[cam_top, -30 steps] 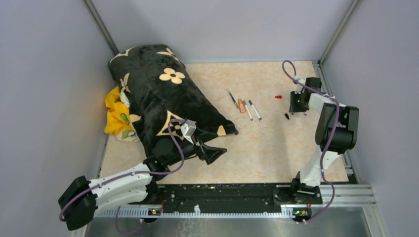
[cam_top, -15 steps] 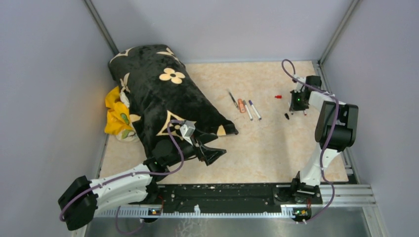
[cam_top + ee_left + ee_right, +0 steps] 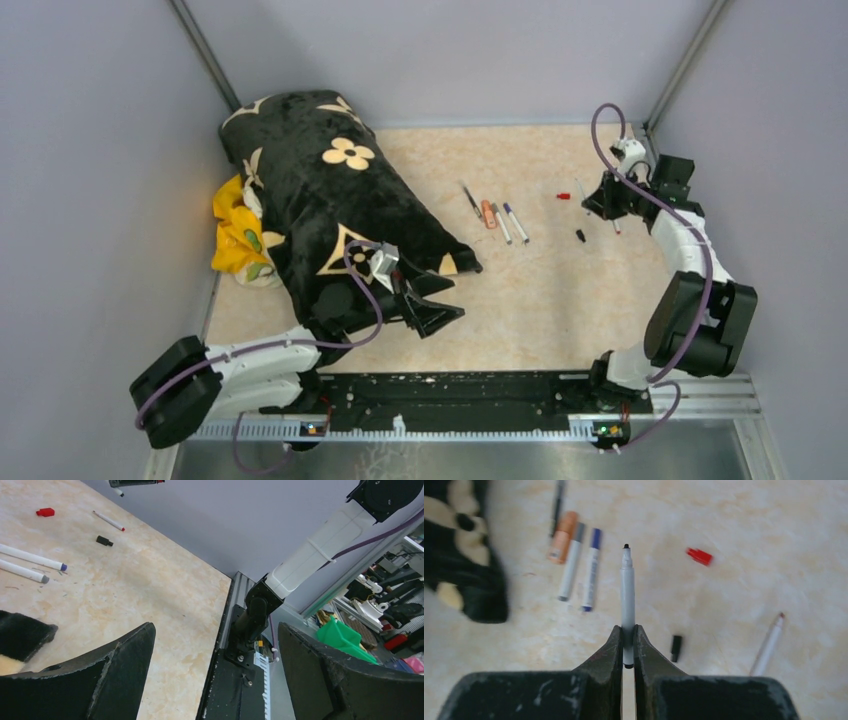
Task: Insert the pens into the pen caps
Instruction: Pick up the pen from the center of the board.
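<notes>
Right tool [image 3: 626, 630] newly aloft with white marker [image 3: 627, 587]

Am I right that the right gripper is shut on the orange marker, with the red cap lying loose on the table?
Not quite: the right wrist view shows the right gripper shut on a white marker; the orange marker lies on the table. The red cap does lie loose there.

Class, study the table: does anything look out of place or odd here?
Yes. A black flowered blanket lies heaped over the left side of the table, with a yellow cloth bunched against its left edge. Neither suits a pen-capping job, and the heap takes up much of that side.
</notes>
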`<act>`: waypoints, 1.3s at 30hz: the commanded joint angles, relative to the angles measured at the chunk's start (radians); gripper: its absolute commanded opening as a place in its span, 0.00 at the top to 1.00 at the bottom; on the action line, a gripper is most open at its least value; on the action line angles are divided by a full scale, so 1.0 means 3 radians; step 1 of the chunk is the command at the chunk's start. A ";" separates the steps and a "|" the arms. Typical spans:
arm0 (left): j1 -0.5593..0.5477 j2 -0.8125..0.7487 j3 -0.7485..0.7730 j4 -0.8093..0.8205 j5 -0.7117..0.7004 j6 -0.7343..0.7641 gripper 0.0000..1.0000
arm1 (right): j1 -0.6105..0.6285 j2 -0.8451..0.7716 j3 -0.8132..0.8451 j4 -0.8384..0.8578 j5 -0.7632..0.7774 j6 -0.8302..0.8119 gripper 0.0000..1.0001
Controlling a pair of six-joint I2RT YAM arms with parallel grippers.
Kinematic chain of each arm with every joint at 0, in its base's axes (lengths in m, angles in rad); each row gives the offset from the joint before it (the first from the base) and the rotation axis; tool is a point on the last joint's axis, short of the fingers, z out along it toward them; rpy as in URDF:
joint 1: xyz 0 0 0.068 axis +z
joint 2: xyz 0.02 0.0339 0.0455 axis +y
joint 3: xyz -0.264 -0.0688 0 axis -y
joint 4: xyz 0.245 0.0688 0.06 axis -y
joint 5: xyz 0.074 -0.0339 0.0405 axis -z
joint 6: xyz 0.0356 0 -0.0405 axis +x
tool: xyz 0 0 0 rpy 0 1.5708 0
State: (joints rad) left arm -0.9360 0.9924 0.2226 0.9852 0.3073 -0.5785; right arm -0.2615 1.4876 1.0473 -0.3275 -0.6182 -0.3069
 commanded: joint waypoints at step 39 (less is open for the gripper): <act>0.0020 0.1893 0.1582 0.1051 -0.0773 0.0047 0.52 | 0.1282 -0.0875 -0.0543 0.0950 -0.2921 0.0726 1.00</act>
State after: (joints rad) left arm -0.9340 1.5352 0.6601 1.3121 0.1009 -0.6121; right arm 0.1043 1.2160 0.8898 -0.0719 -1.4750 -0.0814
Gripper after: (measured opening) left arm 0.538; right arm 0.029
